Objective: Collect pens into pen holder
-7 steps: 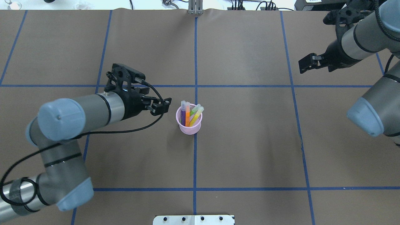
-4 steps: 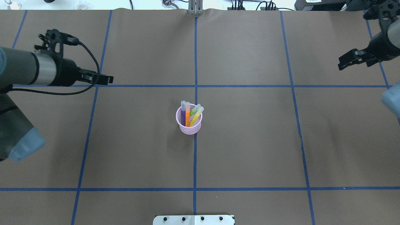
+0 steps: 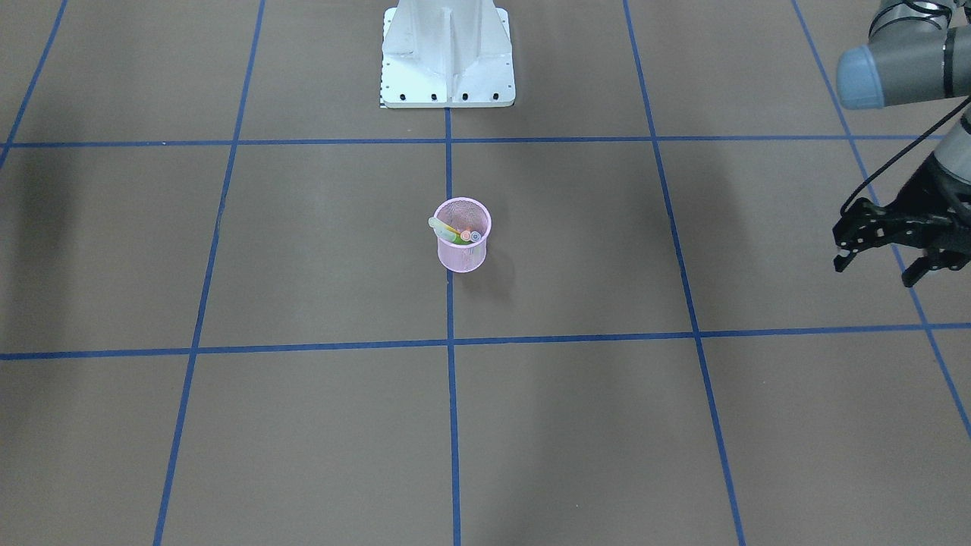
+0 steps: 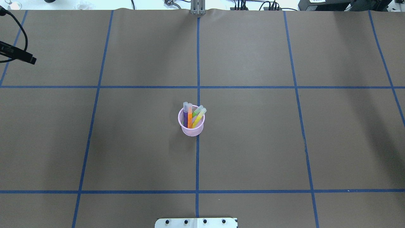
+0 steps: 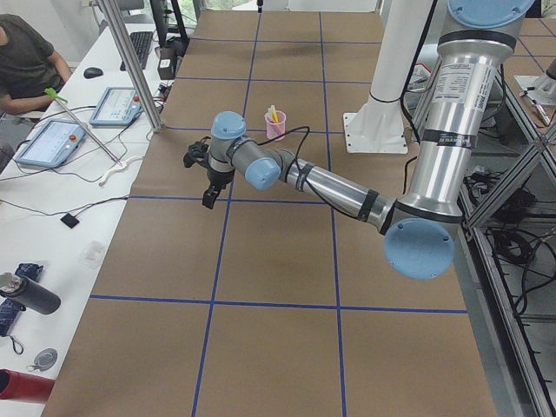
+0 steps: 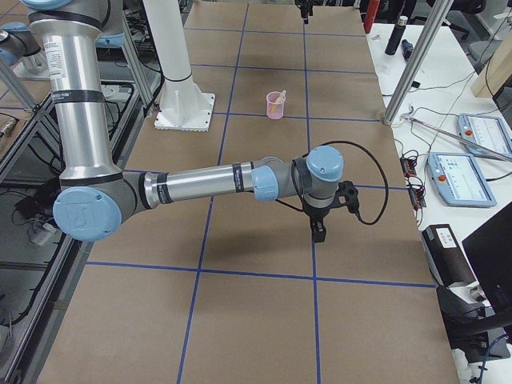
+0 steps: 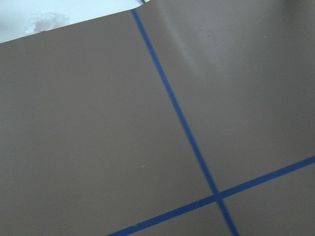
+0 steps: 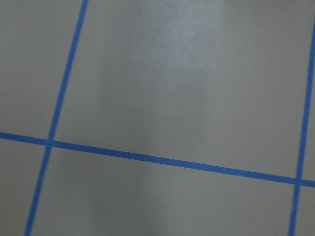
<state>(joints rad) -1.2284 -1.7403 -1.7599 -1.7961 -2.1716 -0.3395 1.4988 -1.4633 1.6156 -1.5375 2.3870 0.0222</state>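
The pink mesh pen holder (image 4: pixel 191 129) stands upright at the table's middle, on the centre tape line; it also shows in the front view (image 3: pixel 461 256). In it stand a purple pen (image 4: pixel 185 116), an orange pen (image 4: pixel 190 119), a green pen (image 4: pixel 197 111) and a yellow one (image 4: pixel 199 117), cap ends up. My left gripper (image 3: pixel 874 267) is open and empty, far off to the holder's side; only its tip (image 4: pixel 23 57) shows at the overhead view's left edge. My right gripper (image 6: pixel 318 232) shows in the right side view, open and empty.
The robot's white base plate (image 3: pixel 447 61) sits at the table's near edge. Blue tape lines divide the brown table cover (image 4: pixel 253 142). A side desk with tablets (image 5: pixel 52 143) and a seated person (image 5: pixel 26 61) lies beyond the far edge.
Both arms have drawn back outward from the middle. The left gripper went from beside the holder to the far left edge. The right arm has left the overhead view. Holder and pens unmoved.
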